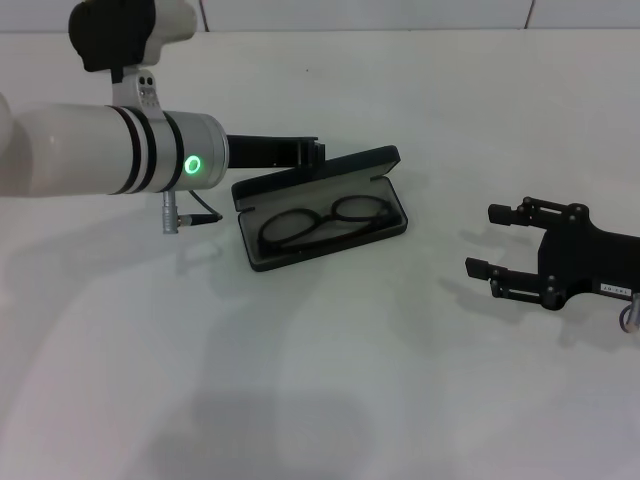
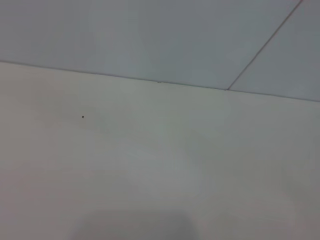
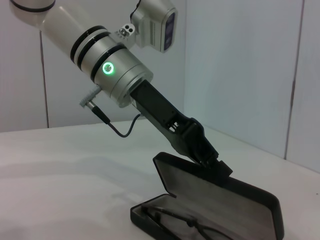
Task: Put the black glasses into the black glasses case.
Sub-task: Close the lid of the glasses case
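The black glasses case (image 1: 262,262) lies open at the table's middle, lid (image 1: 330,168) raised at the far side. Inside it, on the grey lining, lie the black glasses (image 1: 325,220), folded. My left gripper (image 1: 315,150) reaches in behind the lid, fingers together, tip against the lid's upper rim. In the right wrist view the left gripper (image 3: 212,160) rests on the top edge of the case (image 3: 220,197), with the glasses (image 3: 175,217) in the tray below. My right gripper (image 1: 484,240) hovers open over the table, right of the case, holding nothing.
The white table (image 1: 330,380) stretches around the case. A wall with panel seams (image 2: 260,47) rises behind the table's far edge. A grey cable plug (image 1: 170,213) hangs under my left wrist, beside the case.
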`<state>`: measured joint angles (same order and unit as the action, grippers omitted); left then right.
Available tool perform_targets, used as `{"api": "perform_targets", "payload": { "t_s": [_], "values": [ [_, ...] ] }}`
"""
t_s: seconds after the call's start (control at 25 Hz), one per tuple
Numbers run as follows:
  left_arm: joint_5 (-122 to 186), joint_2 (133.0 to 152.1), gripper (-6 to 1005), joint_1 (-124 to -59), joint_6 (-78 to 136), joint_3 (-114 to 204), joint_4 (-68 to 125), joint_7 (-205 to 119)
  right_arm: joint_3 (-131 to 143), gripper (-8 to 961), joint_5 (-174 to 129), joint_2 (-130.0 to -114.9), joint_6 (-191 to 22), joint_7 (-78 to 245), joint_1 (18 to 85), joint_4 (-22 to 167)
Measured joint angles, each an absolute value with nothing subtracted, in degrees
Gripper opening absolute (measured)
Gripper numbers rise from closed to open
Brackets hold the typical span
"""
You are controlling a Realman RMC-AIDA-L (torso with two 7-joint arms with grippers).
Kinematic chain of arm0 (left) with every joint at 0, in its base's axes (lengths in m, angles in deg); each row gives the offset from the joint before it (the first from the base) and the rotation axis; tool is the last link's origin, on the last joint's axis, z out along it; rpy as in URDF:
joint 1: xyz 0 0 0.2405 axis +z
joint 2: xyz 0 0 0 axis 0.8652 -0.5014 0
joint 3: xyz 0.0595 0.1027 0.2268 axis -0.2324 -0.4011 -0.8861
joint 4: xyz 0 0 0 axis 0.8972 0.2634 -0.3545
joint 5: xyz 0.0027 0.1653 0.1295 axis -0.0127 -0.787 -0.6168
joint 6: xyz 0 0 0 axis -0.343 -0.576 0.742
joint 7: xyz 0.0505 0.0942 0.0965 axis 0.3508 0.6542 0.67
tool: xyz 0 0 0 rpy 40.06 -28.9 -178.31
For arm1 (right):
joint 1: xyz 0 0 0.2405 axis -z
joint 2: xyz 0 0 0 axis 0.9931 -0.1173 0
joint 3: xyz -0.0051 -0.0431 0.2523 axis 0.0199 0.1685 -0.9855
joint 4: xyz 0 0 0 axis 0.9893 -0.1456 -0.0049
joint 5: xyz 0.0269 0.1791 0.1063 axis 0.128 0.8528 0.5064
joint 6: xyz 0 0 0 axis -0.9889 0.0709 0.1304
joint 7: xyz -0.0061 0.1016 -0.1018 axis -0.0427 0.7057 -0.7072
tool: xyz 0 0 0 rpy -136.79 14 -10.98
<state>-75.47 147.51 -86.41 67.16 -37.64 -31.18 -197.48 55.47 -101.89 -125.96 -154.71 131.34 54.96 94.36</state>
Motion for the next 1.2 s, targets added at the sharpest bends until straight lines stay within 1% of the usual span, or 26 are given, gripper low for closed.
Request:
{"api": "perform_targets", "payload": {
  "t_s": [0.4, 0.84, 1.12, 1.2],
  "values": [
    [-75.5, 147.49, 25, -86.4, 67.2, -37.6, -31.4, -197.2, 55.6, 697, -101.9, -125.96, -155.4, 131.3, 54.6, 94.1],
    [-75.7, 147.30, 24, -89.2, 68.0, -36.6, -28.4, -201.0, 55.6, 693, -101.9, -125.96, -154.9, 131.3, 54.5, 93.8],
    [-72.5, 147.34, 24, -87.6, 70.1, -36.0, -31.9, -197.7, 55.6, 693, -101.8, -125.96, -155.0, 130.6, 54.9, 93.8],
    [-68.7, 147.22, 23, -86.8, 73.6, -32.9, -33.0, -193.0, 55.6, 693, -101.8, -125.96, -155.0, 130.6, 54.9, 93.8]
  ]
}}
